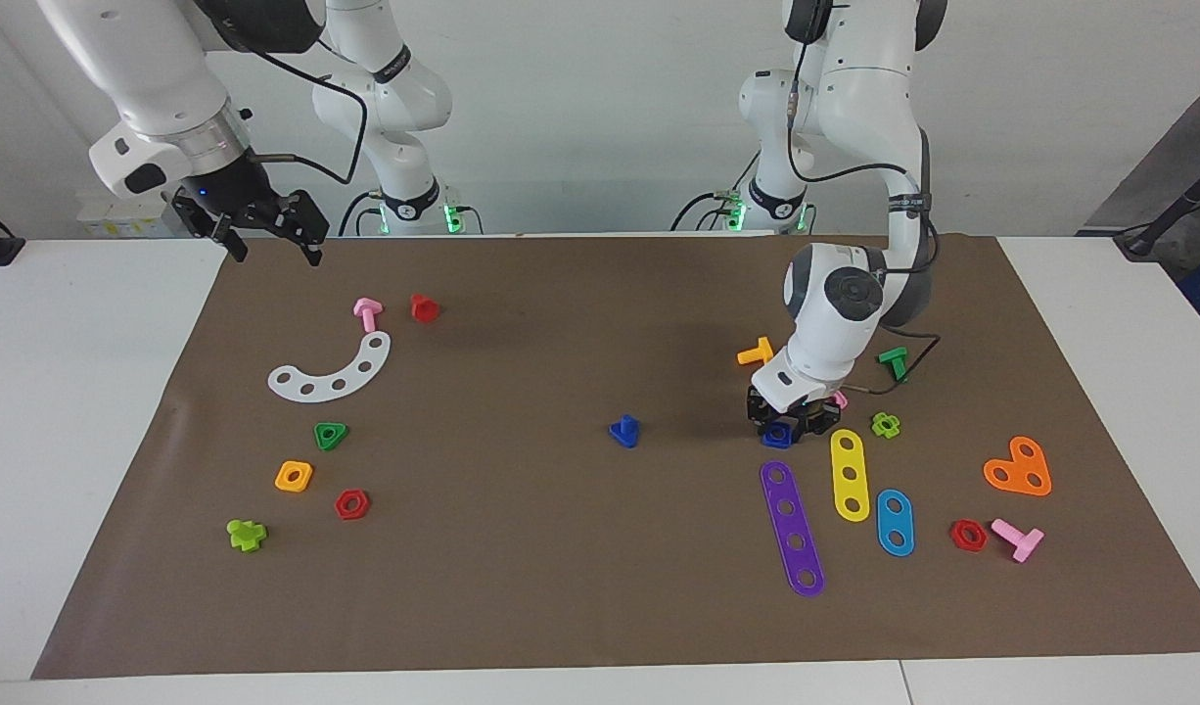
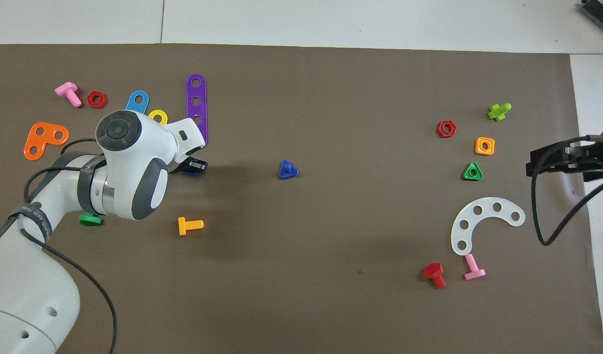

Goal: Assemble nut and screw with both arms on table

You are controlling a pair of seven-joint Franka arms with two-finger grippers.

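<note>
my left gripper (image 1: 778, 431) is down at the brown paper sheet (image 1: 561, 607) toward my left arm's end of the table (image 1: 91, 411). its fingers stand on either side of the dark-blue nut (image 1: 777, 432), which lies flat on the paper; from the facing view the fingers look closed in on it, though i cannot tell how firm the contact is. in the overhead view my own wrist covers most of the nut, only a dark-blue sliver shows at the fingertips (image 2: 197, 166).

the dark-blue screw (image 1: 624, 431) sits alone near the middle of the sheet, well apart from the nut, resting on its triangular head with the stub pointing up.

near my left gripper: purple strip (image 1: 792, 528), yellow strip (image 1: 850, 474) and blue strip (image 1: 895, 522) lie toward the table edge farthest from the robots. an orange bolt (image 1: 756, 352) and a green bolt (image 1: 894, 362) lie nearer to the robots than the nut. a lime piece (image 1: 886, 425) lies just beside the yellow strip.

my right gripper (image 1: 272, 235) hangs in the air over the side edge of the sheet at my right arm's end, about midway along it; fingers spread apart, nothing between them. this arm waits.

on that end of the sheet: white curved strip (image 1: 334, 371), pink bolt (image 1: 367, 313), red bolt (image 1: 424, 307), green triangular nut (image 1: 330, 435), orange square nut (image 1: 294, 476).
</note>
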